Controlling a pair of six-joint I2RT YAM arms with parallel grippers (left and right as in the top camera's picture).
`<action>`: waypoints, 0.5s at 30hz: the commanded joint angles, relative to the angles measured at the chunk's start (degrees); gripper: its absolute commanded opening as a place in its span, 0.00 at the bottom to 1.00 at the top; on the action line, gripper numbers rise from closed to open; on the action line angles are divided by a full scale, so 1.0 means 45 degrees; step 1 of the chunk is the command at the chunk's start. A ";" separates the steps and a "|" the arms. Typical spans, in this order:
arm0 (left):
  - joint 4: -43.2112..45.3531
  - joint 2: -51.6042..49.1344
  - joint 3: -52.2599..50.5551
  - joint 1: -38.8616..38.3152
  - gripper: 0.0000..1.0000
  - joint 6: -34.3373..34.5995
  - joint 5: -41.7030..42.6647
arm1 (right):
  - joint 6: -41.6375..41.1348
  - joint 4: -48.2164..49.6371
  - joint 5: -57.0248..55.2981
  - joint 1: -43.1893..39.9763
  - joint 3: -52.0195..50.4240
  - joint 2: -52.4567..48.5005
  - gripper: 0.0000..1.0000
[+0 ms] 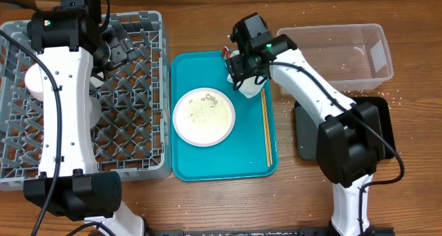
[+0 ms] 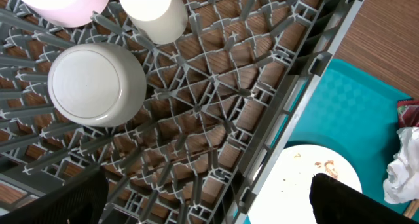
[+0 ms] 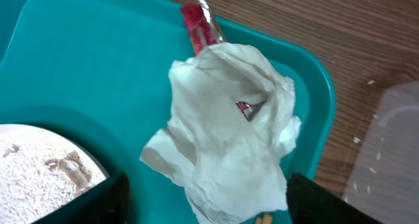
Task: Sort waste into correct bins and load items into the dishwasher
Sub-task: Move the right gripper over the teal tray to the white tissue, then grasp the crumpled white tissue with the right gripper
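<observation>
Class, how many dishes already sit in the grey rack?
3, seen by the left wrist camera: a pale bowl at the top left, a white cup beside it, an upturned white bowl below them. Others may be hidden outside that view.

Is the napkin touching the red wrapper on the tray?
Touching. Right wrist view: the napkin lies over one end of the red wrapper, no gap.
</observation>
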State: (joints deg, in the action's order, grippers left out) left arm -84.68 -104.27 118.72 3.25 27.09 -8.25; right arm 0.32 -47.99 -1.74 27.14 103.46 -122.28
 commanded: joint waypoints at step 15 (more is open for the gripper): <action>-0.0015 -0.0078 -0.0015 -0.0058 1.00 0.0175 -0.0165 | 0.0219 0.0457 -0.2113 0.0646 0.0146 -0.1501 0.56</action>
State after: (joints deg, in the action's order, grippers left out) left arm -84.68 -104.27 118.72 3.25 27.09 -8.25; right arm 1.48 -46.59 -9.10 30.04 103.46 -128.99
